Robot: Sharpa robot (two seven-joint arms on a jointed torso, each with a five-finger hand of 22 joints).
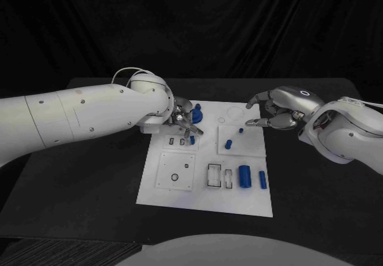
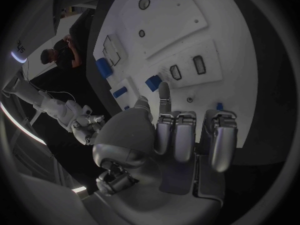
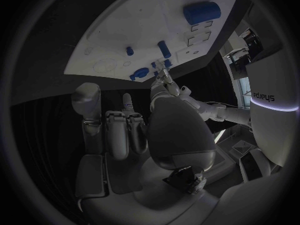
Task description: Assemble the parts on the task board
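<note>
The white task board (image 1: 180,191) lies in the middle of the table. My left hand (image 1: 184,121) hovers over its far left corner, fingers pointing down beside a blue knob-shaped part (image 1: 196,114) and just above a small blue piece (image 1: 192,140); I see nothing held in it. In the left wrist view its fingers (image 2: 181,135) are half curled over the board (image 2: 175,30), near a blue part (image 2: 153,82). My right hand (image 1: 275,111) hangs at the board's far right edge, fingers bent and apart, holding nothing. Two blue pegs (image 1: 228,144) (image 1: 241,131) stand there.
A thick blue cylinder (image 1: 244,177) and a thin one (image 1: 263,179) lie on the board's near right part, beside rectangular slots (image 1: 214,174). A ring recess (image 1: 175,177) sits on the near left plate. Black table (image 1: 319,210) surrounds the board.
</note>
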